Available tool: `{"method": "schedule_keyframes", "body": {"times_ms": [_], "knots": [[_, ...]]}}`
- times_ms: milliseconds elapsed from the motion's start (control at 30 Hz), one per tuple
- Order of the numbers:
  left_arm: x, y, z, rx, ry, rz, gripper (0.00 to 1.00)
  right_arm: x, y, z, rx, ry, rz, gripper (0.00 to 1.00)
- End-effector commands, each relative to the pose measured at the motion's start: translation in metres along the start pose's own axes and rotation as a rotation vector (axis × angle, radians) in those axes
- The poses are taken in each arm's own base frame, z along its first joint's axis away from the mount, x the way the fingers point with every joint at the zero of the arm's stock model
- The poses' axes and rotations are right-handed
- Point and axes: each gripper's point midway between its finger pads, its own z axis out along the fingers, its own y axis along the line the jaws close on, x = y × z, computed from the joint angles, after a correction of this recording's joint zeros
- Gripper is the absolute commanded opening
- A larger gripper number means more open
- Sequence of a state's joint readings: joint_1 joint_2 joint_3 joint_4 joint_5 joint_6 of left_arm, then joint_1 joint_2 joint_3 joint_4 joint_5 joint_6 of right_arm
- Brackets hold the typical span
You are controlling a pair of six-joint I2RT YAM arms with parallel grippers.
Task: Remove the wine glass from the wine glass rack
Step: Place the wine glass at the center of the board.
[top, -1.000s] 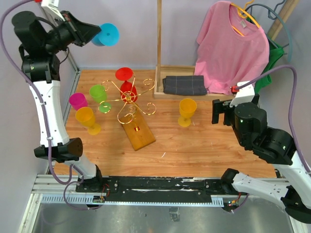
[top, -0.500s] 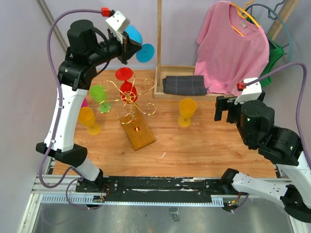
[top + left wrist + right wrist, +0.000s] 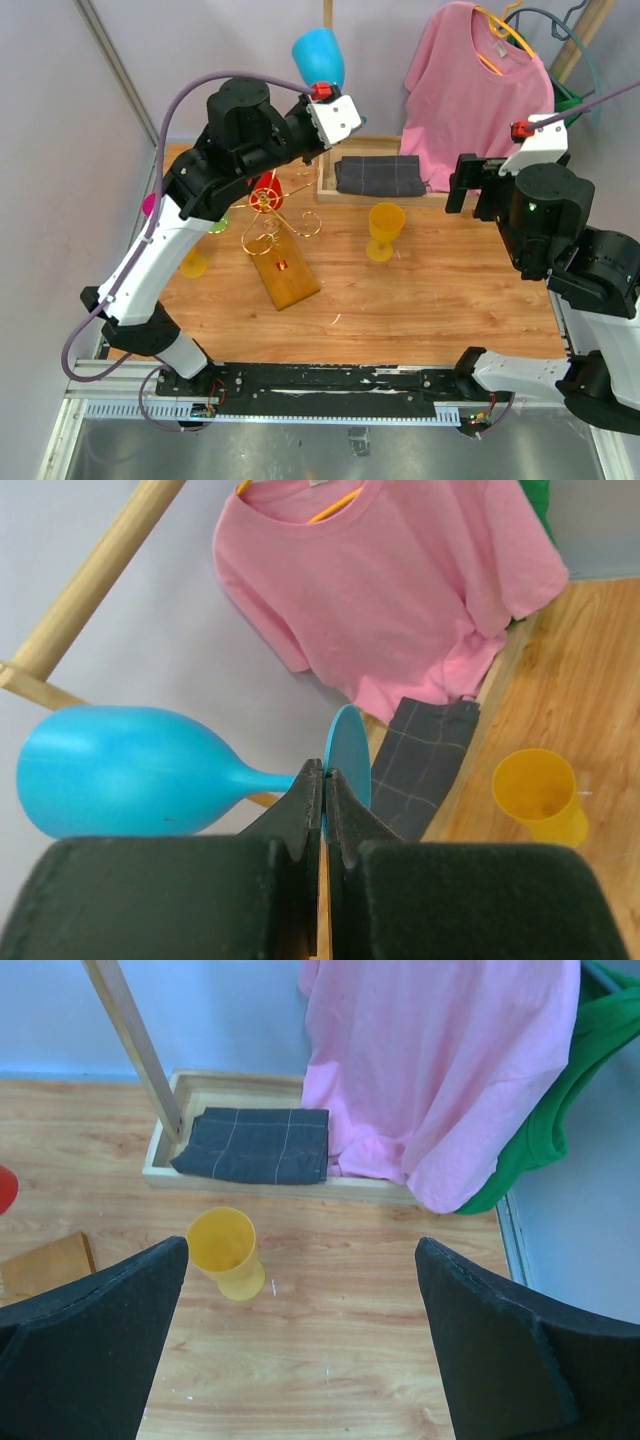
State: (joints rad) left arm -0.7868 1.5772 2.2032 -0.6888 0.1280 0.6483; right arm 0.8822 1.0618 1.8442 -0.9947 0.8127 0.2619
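My left gripper (image 3: 325, 88) is raised high over the back of the table and is shut on the flat foot (image 3: 350, 755) of a blue wine glass (image 3: 318, 52). The glass lies sideways in the left wrist view, its bowl (image 3: 120, 770) pointing left. Below it stands the gold wire wine glass rack (image 3: 272, 218) on its wooden base (image 3: 287, 275), with a red wine glass (image 3: 265, 186) on one arm. My right gripper (image 3: 300, 1260) hovers open and empty over the right side of the table, with a yellow wine glass (image 3: 228, 1252) standing just beyond its left finger.
A wooden tray (image 3: 330, 190) with a folded dark cloth (image 3: 378, 175) sits at the back, beside an upright wooden post (image 3: 327, 100). A pink shirt (image 3: 480, 90) hangs at the back right. Yellow (image 3: 192, 264), green (image 3: 216, 224) and magenta (image 3: 150, 205) glasses peek out behind my left arm.
My left arm has swung from the far left toward the back centre, carrying the blue wine glass up and to the right. My right arm has lifted and moved back a little.
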Motion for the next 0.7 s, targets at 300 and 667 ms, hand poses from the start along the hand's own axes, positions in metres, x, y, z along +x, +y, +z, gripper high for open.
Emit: {"method": "schedule_keyframes", "body": {"times_ms": [300,667], "knots": [[-0.024,-0.048,0.013,-0.095,-0.081,0.404,0.0,-0.074,-0.004,0.009,0.063,-0.096,0.005,0.99],[-0.043,-0.081,0.006,-0.164,-0.197,0.612,0.0,-0.065,0.033,0.044,-0.148,-0.058,0.058,0.98]]}}
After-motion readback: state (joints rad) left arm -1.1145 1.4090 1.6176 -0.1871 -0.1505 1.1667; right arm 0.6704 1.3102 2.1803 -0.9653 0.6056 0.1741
